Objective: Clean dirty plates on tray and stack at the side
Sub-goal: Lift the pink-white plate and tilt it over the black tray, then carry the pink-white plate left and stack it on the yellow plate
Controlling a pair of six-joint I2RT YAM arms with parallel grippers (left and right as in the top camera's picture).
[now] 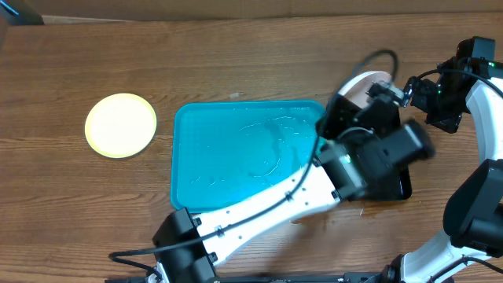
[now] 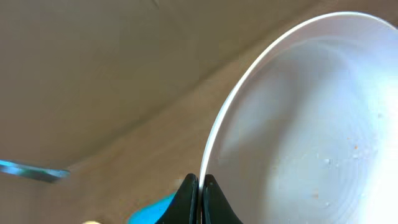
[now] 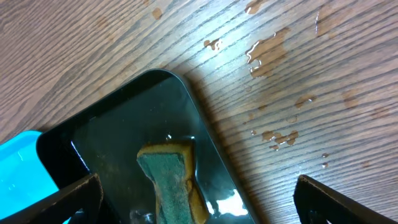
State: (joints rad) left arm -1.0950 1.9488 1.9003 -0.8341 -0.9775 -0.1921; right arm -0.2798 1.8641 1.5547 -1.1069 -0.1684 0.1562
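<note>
My left gripper (image 2: 200,185) is shut on the rim of a white plate (image 2: 311,124) and holds it tilted off the table. Faint reddish specks show on its face. In the overhead view this plate (image 1: 366,82) is just past the right end of the turquoise tray (image 1: 236,153), with the left gripper (image 1: 351,106) at its edge. The tray holds only water streaks. A pale yellow-green plate (image 1: 120,125) lies flat on the bare wood to the tray's left. My right gripper (image 3: 199,208) is open and empty above a sponge (image 3: 171,180). A third plate does not show.
The sponge lies in a narrow black tray (image 3: 124,118) with water in it, right of the turquoise tray and mostly under my left arm in the overhead view (image 1: 397,187). Water drops (image 3: 267,50) lie on the wood beside it. The right arm (image 1: 471,118) stands at the right edge.
</note>
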